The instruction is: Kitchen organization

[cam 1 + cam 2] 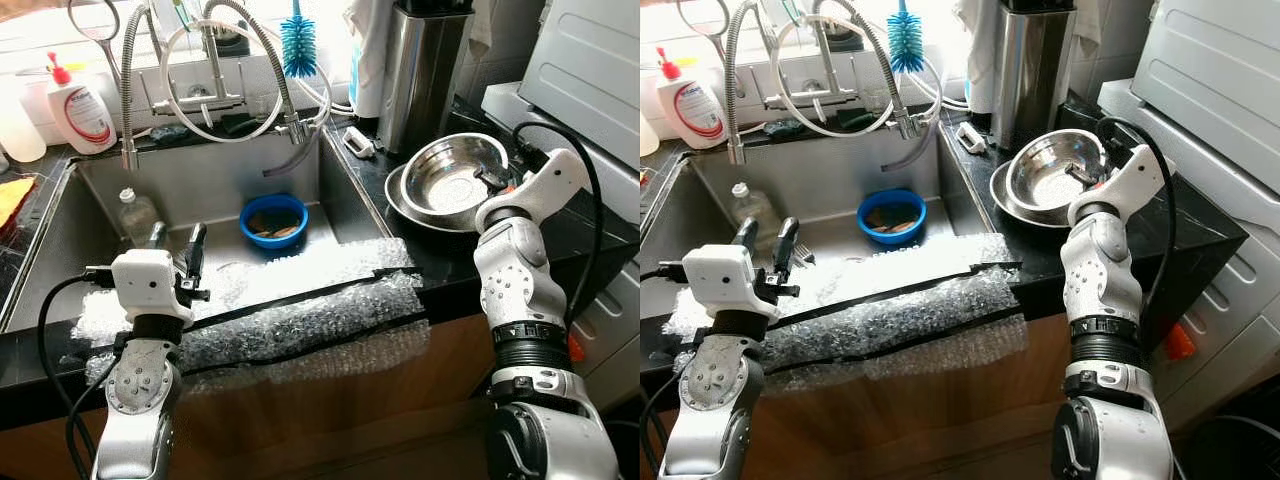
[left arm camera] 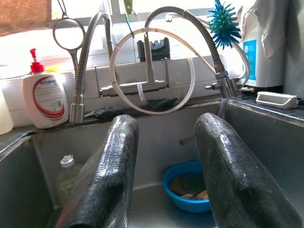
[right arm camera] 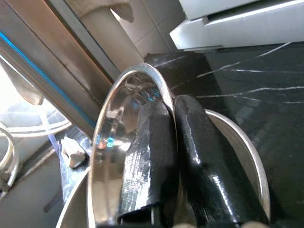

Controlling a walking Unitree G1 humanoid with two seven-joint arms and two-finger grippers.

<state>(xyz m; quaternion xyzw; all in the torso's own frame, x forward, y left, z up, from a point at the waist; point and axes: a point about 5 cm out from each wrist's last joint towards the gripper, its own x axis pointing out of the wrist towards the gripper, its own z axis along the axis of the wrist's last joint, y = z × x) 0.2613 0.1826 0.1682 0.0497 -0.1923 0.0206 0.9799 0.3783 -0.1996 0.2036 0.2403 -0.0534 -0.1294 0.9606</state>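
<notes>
My right gripper (image 3: pixel 164 209) was clamped on the rim of the upper steel bowl (image 1: pixel 452 173), stacked on the counter (image 1: pixel 560 235) right of the sink (image 1: pixel 190 180); my left gripper (image 1: pixel 175 250) hung open over the sink, so tidying looked barely begun.

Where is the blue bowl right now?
The blue bowl sits on the sink floor, below the faucet hoses, ahead of the left gripper.

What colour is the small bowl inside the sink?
Blue bowl; it shows best in the left eye view.
</notes>
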